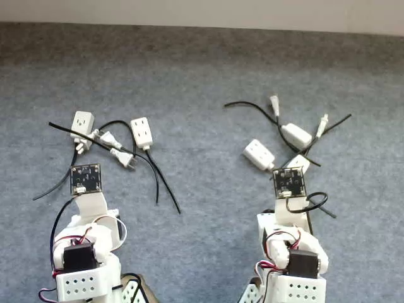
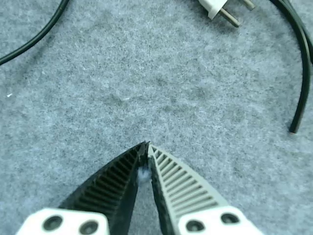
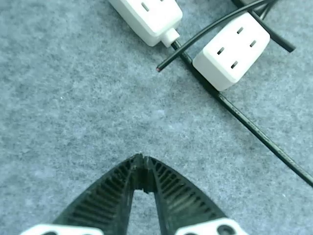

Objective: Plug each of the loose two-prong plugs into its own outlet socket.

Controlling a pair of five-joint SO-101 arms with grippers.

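Observation:
On the left of the grey carpet lie two white outlet sockets [image 1: 82, 121] [image 1: 142, 132] and three white two-prong plugs [image 1: 107, 139] [image 1: 123, 159] on tangled black cords. On the right lie three white sockets [image 1: 259, 154] [image 1: 297, 134] [image 1: 298, 164] and two plugs [image 1: 274, 102] [image 1: 323, 123]. My left gripper [image 2: 145, 147] is shut and empty over bare carpet, a short way from one plug [image 2: 218, 10]. My right gripper [image 3: 143, 159] is also shut and empty, just short of two sockets [image 3: 149, 14] [image 3: 231, 49].
Black cords [image 2: 303, 63] [image 3: 254, 129] trail loosely across the carpet around both groups. Open carpet lies between the two groups and toward the far edge, where a pale wall strip [image 1: 202, 9] runs.

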